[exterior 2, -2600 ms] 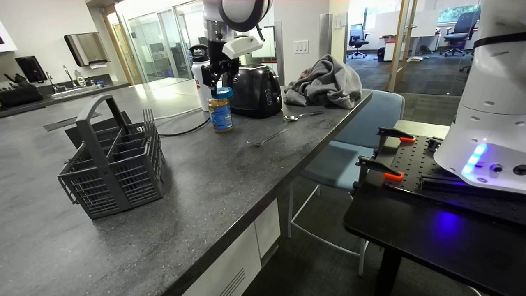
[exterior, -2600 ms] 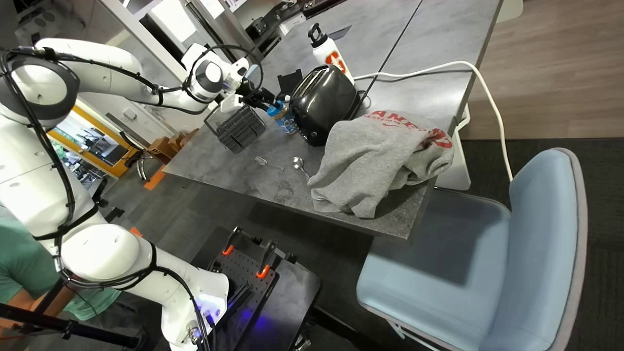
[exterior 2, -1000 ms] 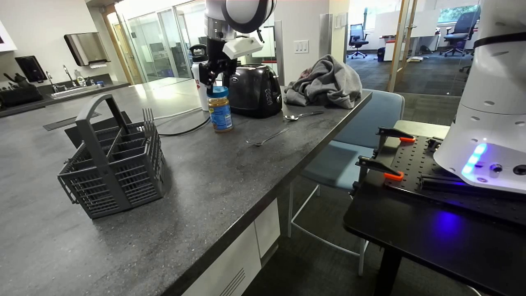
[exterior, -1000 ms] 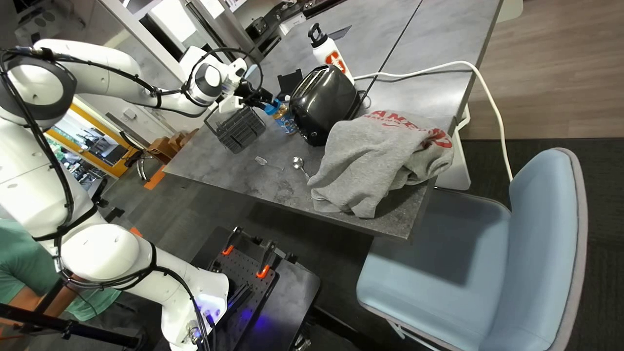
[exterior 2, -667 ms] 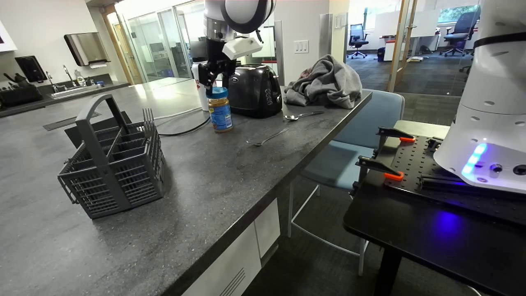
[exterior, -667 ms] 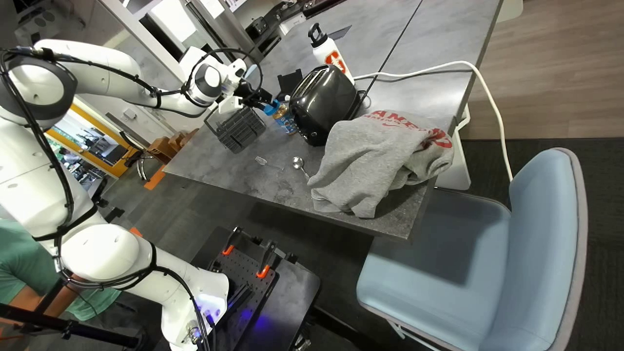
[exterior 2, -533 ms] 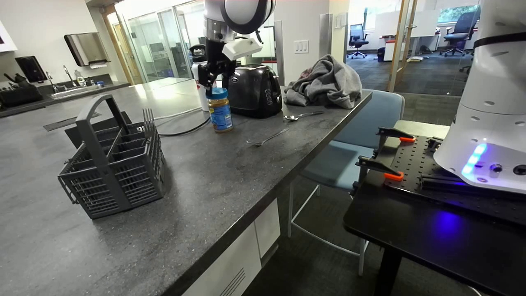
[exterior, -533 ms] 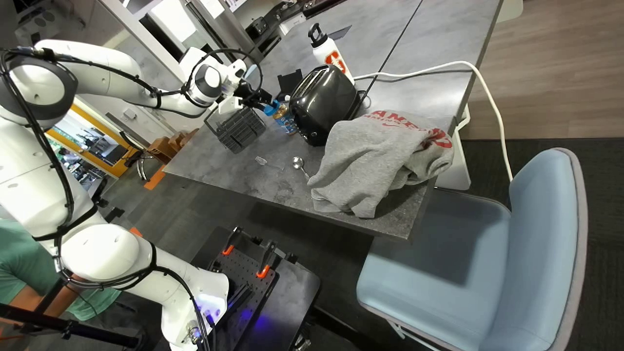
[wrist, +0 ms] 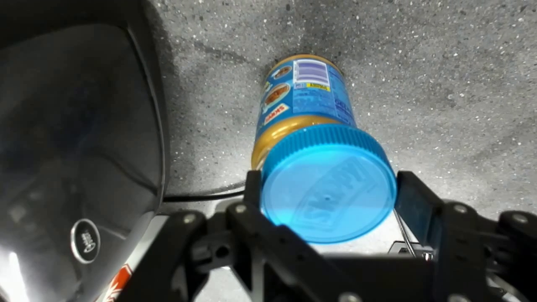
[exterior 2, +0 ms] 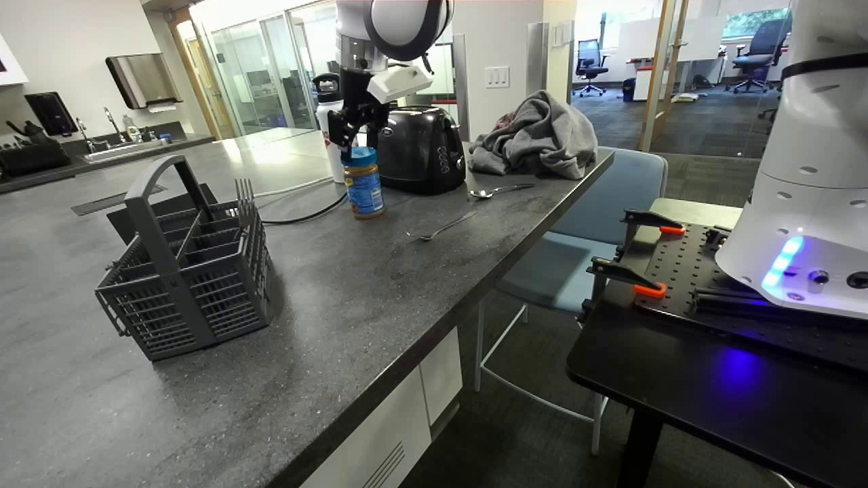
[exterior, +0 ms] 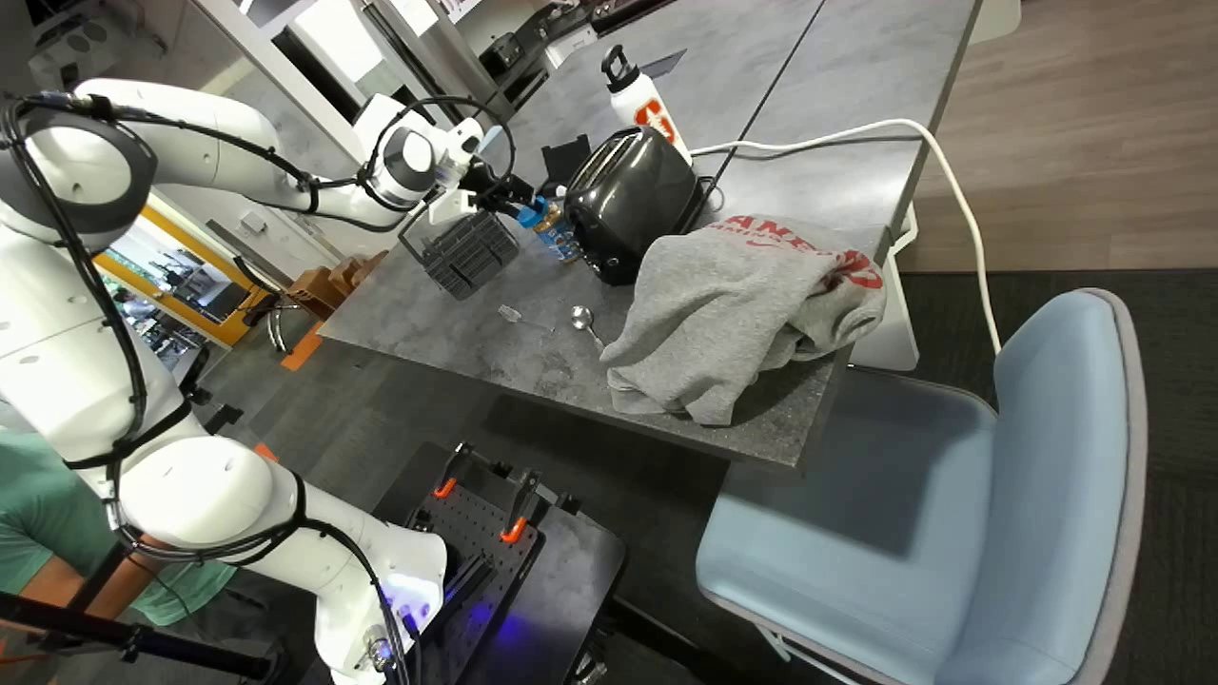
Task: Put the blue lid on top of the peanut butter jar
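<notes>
The peanut butter jar (exterior 2: 364, 193), with a blue label, stands upright on the grey counter beside the toaster. It also shows in the wrist view (wrist: 306, 92) and in an exterior view (exterior: 556, 238). The blue lid (wrist: 328, 193) lies between my two black fingers, touching both, so my gripper (wrist: 328, 180) is shut on it. The lid (exterior 2: 359, 156) is right over the jar's mouth. In the wrist view it is shifted right, and some golden jar shoulder shows past its left edge. Whether it rests fully on the rim is hidden.
The black toaster (exterior 2: 420, 149) stands close beside the jar and fills the left of the wrist view. A white bottle (exterior: 652, 114) stands behind it. A grey cutlery basket (exterior 2: 224, 305), a fork (exterior 2: 441, 227), a spoon (exterior 2: 498, 190) and a grey sweatshirt (exterior 2: 542, 139) are on the counter.
Over the last seconds my gripper and the lid have shifted slightly sideways over the jar. In the last half second the lid has stayed at the same height. The jar has not moved.
</notes>
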`<state>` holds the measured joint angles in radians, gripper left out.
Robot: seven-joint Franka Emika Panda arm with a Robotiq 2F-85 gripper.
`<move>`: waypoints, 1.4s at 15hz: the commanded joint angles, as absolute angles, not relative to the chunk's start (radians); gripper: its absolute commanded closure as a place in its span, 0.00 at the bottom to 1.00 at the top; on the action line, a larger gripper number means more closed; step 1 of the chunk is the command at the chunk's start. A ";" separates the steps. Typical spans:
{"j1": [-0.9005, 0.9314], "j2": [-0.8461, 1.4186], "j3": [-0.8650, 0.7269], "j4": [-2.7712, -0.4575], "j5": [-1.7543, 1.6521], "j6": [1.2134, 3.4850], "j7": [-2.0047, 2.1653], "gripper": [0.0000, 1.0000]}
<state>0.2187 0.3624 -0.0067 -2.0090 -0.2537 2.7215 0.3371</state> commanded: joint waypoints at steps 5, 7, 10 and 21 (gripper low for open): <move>0.263 0.375 -0.056 -1.976 -0.293 2.729 0.369 0.46; 0.266 0.383 -0.059 -1.964 -0.293 2.715 0.364 0.46; 0.265 0.387 -0.063 -1.964 -0.292 2.710 0.358 0.46; 0.302 0.382 -0.103 -1.963 -0.321 2.671 0.413 0.00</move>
